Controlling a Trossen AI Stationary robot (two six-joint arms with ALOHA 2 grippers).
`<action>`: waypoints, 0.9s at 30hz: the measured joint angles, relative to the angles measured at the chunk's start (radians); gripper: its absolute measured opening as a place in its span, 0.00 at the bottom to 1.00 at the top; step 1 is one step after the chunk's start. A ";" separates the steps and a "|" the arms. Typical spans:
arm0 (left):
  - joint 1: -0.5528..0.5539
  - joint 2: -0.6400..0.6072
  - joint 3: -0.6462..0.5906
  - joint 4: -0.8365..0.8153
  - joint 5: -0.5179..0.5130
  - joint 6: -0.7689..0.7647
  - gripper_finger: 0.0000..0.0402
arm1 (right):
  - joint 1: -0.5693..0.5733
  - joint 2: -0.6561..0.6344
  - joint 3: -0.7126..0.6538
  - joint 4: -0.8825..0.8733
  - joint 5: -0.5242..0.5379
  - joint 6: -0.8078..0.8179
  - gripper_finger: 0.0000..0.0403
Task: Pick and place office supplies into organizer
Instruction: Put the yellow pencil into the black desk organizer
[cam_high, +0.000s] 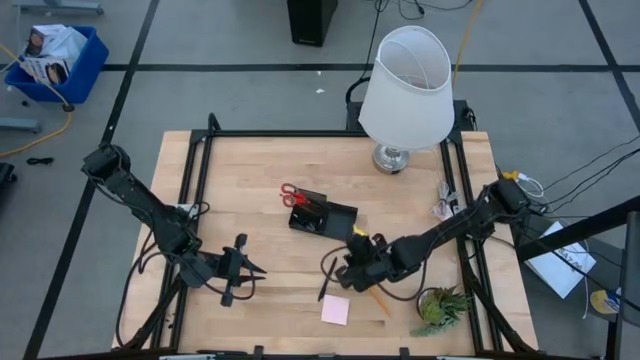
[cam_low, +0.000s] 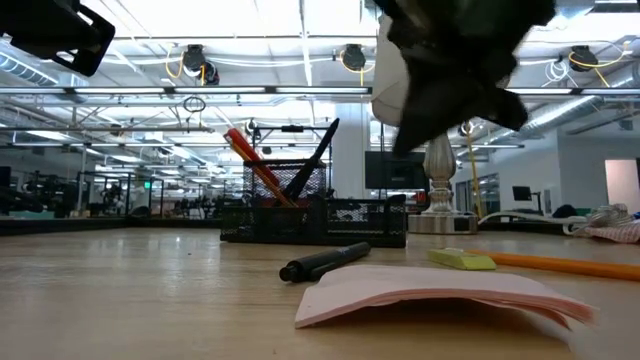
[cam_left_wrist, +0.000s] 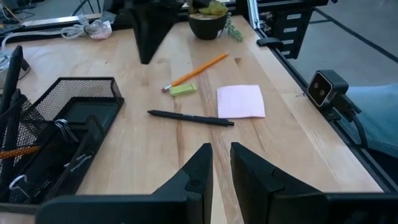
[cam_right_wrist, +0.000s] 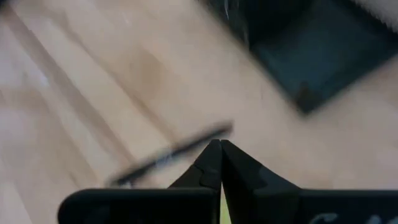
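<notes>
Right gripper (cam_high: 348, 272) well above the tabletop (cam_high: 260, 180), fingers pressed together, nothing between them, tips up and to the side of the black pen (cam_high: 323, 287). The pen lies bare on the wood at the gripper's 7 o'clock. Pink sticky-note pad (cam_high: 336, 310) at 6 o'clock, near. Orange pencil (cam_high: 379, 300) at 4 o'clock, with the small yellow-green eraser (cam_left_wrist: 182, 90) just beside its end. Organizer (cam_high: 322, 216) at 11 o'clock, close; red-handled scissors (cam_high: 291, 195) stand in its taller section. Left gripper (cam_high: 258, 270) waits well off at 9 o'clock, fingers slightly apart, empty. Lamp (cam_high: 405, 90) at the far edge; potted plant (cam_high: 440, 305) at 4 o'clock.
</notes>
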 joint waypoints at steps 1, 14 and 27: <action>0.000 0.000 0.000 -0.008 0.001 -0.009 0.16 | 0.009 0.002 -0.001 -0.014 -0.027 0.019 0.00; 0.000 0.000 0.000 -0.031 0.003 -0.047 0.16 | 0.065 0.000 -0.078 0.040 -0.121 0.044 0.13; 0.022 -0.019 0.000 0.097 0.097 0.180 0.16 | 0.042 -0.005 -0.267 0.405 -0.320 0.184 0.23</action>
